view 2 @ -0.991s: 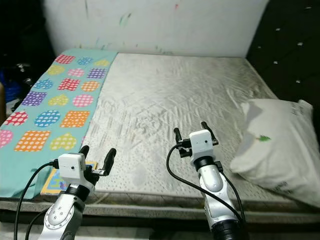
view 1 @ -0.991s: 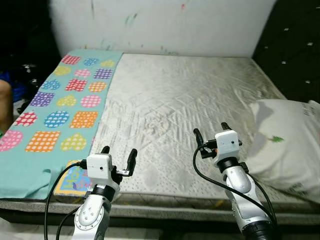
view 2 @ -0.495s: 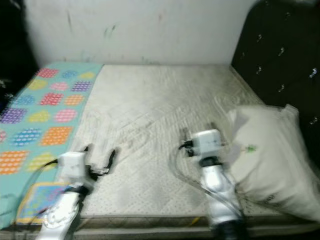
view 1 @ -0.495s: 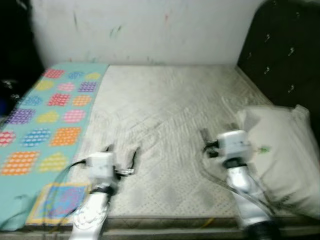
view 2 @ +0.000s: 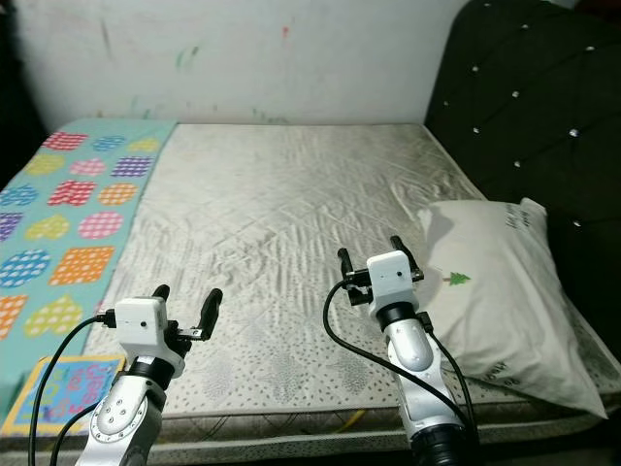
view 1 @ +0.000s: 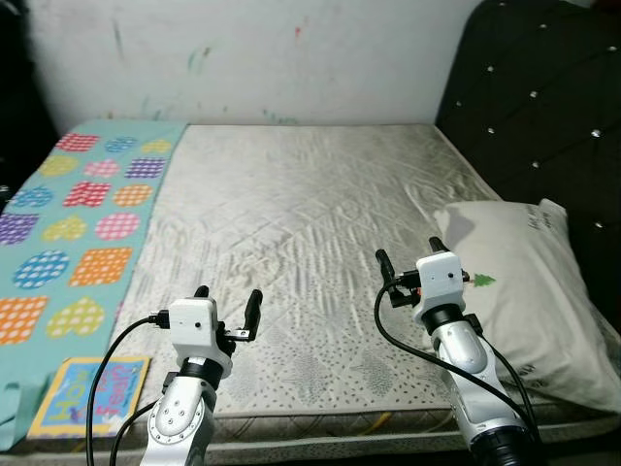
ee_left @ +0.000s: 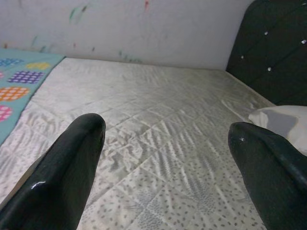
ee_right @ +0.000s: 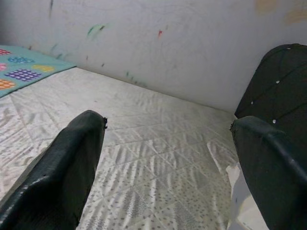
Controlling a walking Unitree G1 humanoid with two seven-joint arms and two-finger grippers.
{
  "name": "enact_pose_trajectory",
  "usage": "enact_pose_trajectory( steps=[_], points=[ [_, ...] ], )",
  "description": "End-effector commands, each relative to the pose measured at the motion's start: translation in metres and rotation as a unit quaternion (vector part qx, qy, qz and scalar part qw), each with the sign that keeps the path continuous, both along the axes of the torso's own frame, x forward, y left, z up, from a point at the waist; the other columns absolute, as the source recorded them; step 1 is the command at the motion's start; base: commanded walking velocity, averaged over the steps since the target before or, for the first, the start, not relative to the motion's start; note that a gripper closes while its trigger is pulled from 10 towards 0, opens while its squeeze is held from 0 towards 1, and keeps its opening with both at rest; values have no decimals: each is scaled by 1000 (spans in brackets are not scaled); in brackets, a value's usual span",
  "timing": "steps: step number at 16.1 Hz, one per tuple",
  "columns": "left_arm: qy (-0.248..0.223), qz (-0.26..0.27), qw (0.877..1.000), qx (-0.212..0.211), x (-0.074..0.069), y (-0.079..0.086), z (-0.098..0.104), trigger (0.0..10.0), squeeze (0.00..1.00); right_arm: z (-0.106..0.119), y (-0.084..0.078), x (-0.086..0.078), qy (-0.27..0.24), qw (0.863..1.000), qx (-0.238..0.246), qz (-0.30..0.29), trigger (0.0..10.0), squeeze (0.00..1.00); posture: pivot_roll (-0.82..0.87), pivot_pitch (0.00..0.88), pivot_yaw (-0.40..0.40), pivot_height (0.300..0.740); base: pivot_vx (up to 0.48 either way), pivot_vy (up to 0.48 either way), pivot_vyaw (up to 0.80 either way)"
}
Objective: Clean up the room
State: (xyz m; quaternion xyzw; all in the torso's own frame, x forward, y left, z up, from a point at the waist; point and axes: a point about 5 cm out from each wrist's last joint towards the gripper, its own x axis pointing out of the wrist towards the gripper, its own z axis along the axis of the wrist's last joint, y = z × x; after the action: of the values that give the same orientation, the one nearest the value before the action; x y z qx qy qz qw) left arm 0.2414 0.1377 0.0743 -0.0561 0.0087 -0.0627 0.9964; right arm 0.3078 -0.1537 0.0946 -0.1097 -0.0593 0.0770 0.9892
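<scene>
A big bed (view 1: pixel 310 194) with a bare grey mattress sits in front of the robot. A white pillow (view 1: pixel 529 282) lies on the right side, next to the dark headboard (view 1: pixel 543 107). A blue blanket (view 1: pixel 73 223) with bright hearts covers the left side, and a small book (view 1: pixel 92 393) lies on its near corner. The left gripper (view 1: pixel 229 303) and right gripper (view 1: pixel 408 258) hover over the near edge. Both have their fingers wide open and hold nothing.
</scene>
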Motion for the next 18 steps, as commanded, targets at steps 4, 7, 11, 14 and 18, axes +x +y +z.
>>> enact_pose_trajectory(
  steps=[4, 7, 11, 14, 18],
  points=[
    [2, -3, 1000, 5, -1, -1, -2, 10000, 0, 5, 2, 3, -10, 1000, 1, 3, 10000, 0, -50, 0, -28, 740, 0, -178, 0],
    [3, -3, 1000, 2, -1, -1, -2, 10000, 0, 6, 2, 3, -11, 1000, 3, 4, 10000, 0, -52, 0, -28, 740, 0, -379, 0],
    [4, -3, 1000, 0, -1, -2, -2, 10000, 0, 6, 2, 3, -12, 1000, 0, 5, 10000, 0, -54, 0, -30, 740, 0, -379, 0],
    [5, -3, 1000, -1, -1, -3, -3, 10000, 0, 6, 1, 3, -11, 1000, -1, 5, 10000, 0, -56, 0, -29, 740, 0, -379, 0],
    [5, -4, 1000, -2, 0, -4, -4, 10000, 0, 6, 1, 2, -9, 1000, -3, 8, 10000, 0, -58, 0, -40, 740, 0, -380, 0]
  ],
)
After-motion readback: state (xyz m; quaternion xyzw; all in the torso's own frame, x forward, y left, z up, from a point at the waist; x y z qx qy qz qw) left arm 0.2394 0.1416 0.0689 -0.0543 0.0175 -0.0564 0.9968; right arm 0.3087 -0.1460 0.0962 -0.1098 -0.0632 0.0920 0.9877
